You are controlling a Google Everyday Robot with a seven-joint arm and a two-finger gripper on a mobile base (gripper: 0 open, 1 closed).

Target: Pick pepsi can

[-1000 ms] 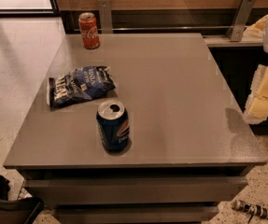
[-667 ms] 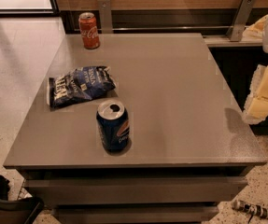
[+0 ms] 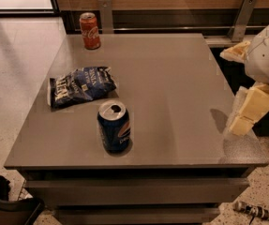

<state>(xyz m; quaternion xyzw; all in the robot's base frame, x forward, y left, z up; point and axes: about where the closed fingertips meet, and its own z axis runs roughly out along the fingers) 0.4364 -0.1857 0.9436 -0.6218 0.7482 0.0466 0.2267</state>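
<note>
The pepsi can (image 3: 114, 126), dark blue with a silver opened top, stands upright near the front edge of the grey table (image 3: 171, 88). My gripper (image 3: 231, 92) hangs at the table's right edge, well to the right of the can and apart from it. Its two cream fingers (image 3: 250, 108) are spread apart with nothing between them.
A red cola can (image 3: 90, 30) stands at the table's back left corner. A flat dark blue snack bag (image 3: 80, 85) lies just behind and left of the pepsi can. A wooden wall with metal brackets (image 3: 242, 17) runs behind the table. A dark object (image 3: 3, 200) sits on the floor at front left.
</note>
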